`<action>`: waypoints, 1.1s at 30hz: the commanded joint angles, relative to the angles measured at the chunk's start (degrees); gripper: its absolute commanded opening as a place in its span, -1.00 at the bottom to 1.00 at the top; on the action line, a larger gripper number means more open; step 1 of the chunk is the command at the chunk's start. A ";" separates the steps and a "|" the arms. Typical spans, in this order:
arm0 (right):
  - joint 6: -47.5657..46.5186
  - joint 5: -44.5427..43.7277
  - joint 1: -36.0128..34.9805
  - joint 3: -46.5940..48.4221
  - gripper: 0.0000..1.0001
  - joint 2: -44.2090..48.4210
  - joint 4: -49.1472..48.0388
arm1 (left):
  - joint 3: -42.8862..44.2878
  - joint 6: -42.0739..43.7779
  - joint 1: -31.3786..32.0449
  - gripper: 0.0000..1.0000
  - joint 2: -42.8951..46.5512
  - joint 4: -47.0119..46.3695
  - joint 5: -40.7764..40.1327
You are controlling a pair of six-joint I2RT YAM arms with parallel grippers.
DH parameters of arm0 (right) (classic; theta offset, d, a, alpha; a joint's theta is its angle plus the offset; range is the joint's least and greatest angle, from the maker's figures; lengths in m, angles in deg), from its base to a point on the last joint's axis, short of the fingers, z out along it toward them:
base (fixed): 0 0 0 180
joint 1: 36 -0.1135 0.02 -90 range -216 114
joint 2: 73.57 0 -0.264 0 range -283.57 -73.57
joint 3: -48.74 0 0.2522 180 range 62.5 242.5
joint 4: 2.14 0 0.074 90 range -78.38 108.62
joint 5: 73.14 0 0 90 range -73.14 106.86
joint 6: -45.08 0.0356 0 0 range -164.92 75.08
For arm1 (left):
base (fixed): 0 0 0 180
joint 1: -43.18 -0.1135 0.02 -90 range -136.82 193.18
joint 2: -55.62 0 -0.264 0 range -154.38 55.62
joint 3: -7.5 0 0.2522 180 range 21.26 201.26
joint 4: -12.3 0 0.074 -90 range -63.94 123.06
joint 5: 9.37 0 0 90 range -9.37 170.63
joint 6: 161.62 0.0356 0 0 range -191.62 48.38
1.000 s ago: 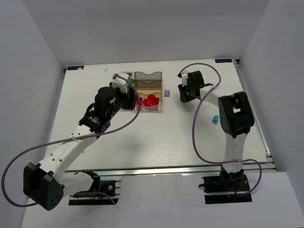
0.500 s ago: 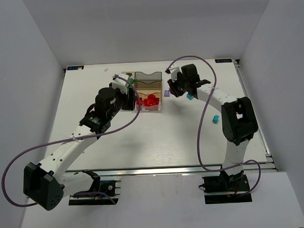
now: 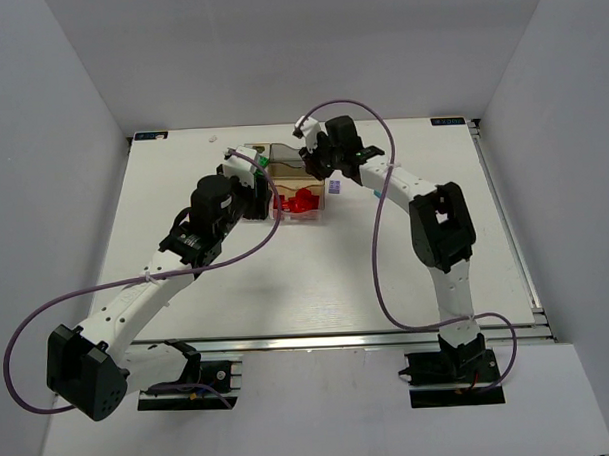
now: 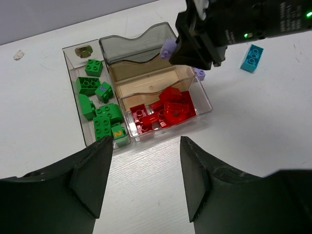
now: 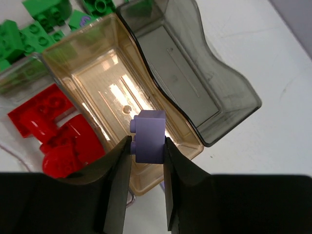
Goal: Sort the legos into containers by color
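The clear brown-tinted tray (image 3: 312, 148) holds green legos (image 4: 100, 109) in its long compartment and red legos (image 4: 165, 112) in the nearest wide one. Its amber middle compartment (image 5: 97, 83) and grey far compartment (image 5: 195, 73) show no bricks. My right gripper (image 5: 147, 146) is shut on a lilac lego (image 5: 150, 134) and holds it above the amber compartment; it also shows in the top view (image 3: 315, 166). My left gripper (image 4: 146, 146) is open and empty over bare table just before the tray. Another lilac lego (image 4: 199, 73) lies right of the tray, and a light blue lego (image 4: 252, 57) further right.
A small tan object (image 4: 85, 50) sits at the far end of the green compartment. A white scrap (image 4: 18, 55) lies on the table far left of the tray. The right arm (image 3: 440, 228) stretches across the right half of the table.
My right gripper has swung left from the right side of the table to above the tray, carrying the lilac lego. The left arm has not moved.
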 commanded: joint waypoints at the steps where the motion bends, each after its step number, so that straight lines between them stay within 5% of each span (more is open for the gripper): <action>1: 0.34 -1.59 -0.15 4.52 -0.44 -2.34 1.32 | -0.61 0.57 0.20 0.35 2.03 -1.00 -1.21; 9: 0.69 -1.15 0.20 5.58 0.15 -2.62 1.77 | -0.69 0.66 0.20 0.35 2.21 -1.17 -1.21; 15: 5.51 -1.93 0.90 1.29 0.20 3.17 -0.33 | -0.78 0.66 0.20 0.36 2.47 -1.26 -1.39; 22: 20.53 -12.47 3.72 -11.20 0.00 12.14 -4.31 | -0.78 0.40 0.20 0.35 2.65 -1.43 -0.34; 33: 27.14 -19.34 4.60 -4.81 0.15 3.02 2.20 | -0.96 0.48 0.20 0.35 2.65 -1.43 -0.86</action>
